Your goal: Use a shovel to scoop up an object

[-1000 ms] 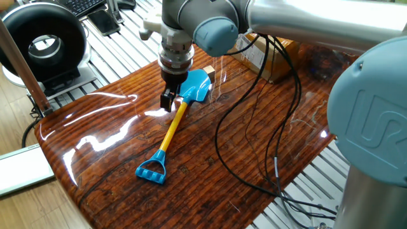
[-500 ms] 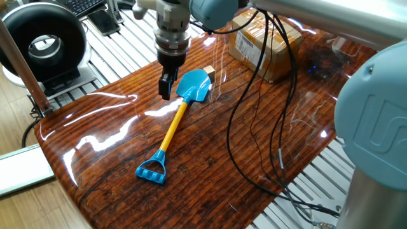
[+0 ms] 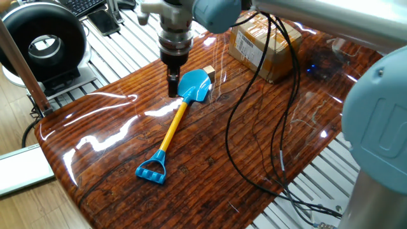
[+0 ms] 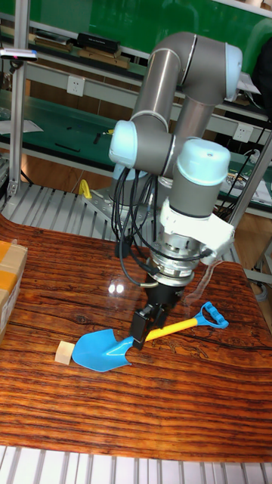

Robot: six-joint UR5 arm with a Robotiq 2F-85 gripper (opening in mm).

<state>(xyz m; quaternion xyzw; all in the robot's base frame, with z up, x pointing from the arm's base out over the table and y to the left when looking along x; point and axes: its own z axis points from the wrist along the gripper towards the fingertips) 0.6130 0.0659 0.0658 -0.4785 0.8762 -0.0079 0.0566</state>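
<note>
My gripper (image 4: 143, 330) hangs above the blade neck of the shovel (image 3: 175, 121); I cannot tell its fingers' state. The wooden cube (image 4: 66, 352) touches the blade tip, so a nudge could push it away across the glossy bench (image 3: 210, 165).

Bare table (image 3: 210, 159) flanks the shovel (image 3: 184, 102); cardboard box (image 3: 264, 44) and dangling cables (image 3: 254, 127) crowd one side.
</note>
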